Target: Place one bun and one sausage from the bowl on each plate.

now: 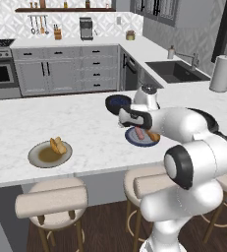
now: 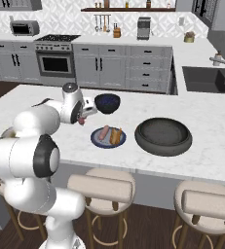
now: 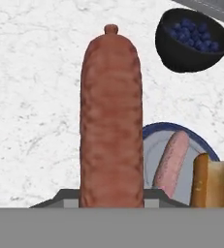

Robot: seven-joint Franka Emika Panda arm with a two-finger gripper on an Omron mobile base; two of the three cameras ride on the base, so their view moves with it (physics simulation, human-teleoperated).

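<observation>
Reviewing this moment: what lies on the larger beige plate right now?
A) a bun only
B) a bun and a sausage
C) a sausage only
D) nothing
A: the beige plate carries just a bun, while the second sausage is in the gripper, over the counter beside the blue-grey plate.

Sausage (image 3: 111, 116) sits between the end effector (image 3: 111, 196) fingertips.
</observation>
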